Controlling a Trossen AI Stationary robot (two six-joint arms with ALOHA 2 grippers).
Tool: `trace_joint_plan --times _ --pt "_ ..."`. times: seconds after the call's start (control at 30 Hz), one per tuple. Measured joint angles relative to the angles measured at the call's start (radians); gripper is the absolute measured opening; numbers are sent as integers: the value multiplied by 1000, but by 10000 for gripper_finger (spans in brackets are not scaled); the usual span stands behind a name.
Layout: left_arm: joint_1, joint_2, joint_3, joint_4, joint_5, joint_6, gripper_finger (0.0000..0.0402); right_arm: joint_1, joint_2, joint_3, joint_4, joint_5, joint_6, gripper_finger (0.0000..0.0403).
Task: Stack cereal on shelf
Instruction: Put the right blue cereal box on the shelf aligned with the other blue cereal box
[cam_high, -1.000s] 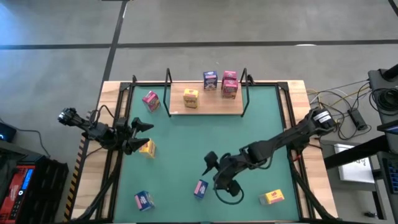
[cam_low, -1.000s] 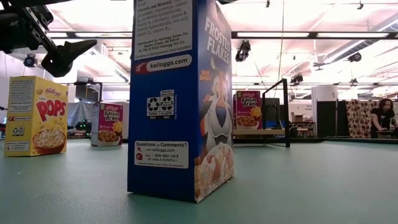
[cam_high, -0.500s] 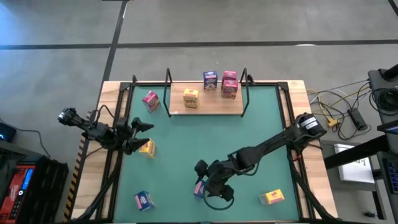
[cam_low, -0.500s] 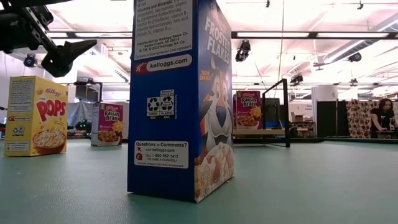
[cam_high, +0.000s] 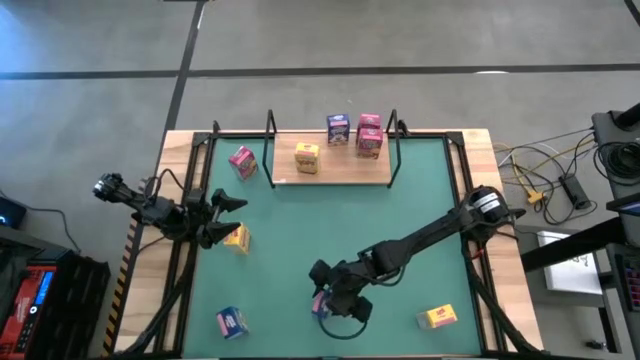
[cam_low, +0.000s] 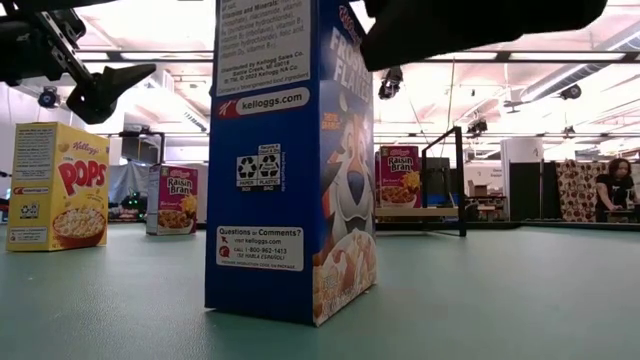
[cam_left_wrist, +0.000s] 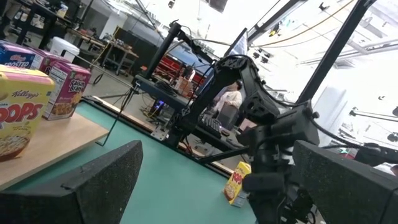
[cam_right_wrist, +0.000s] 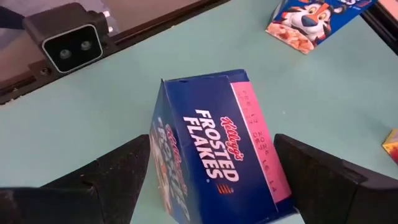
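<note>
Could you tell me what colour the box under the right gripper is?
Blue Frosted Flakes box, clearest in the right wrist view.

glossy cardboard cereal (cam_right_wrist: 211, 149) (printed) — wood shelf (cam_high: 335, 170)

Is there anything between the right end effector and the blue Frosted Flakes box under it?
No. In the right wrist view the right end effector has open fingers on both sides of the blue Frosted Flakes box, with only bare green mat around it.

Bright overhead lighting glares, perhaps blurring distant background.
</note>
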Motion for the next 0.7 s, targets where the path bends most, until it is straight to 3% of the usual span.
trace_joint_plan --times 0.53,0.7 --pt "0 0 0 0 0 0 398 -6 31 0 0 7 30 328" --pt "0 0 0 0 0 0 398 -7 31 0 0 7 50 301"
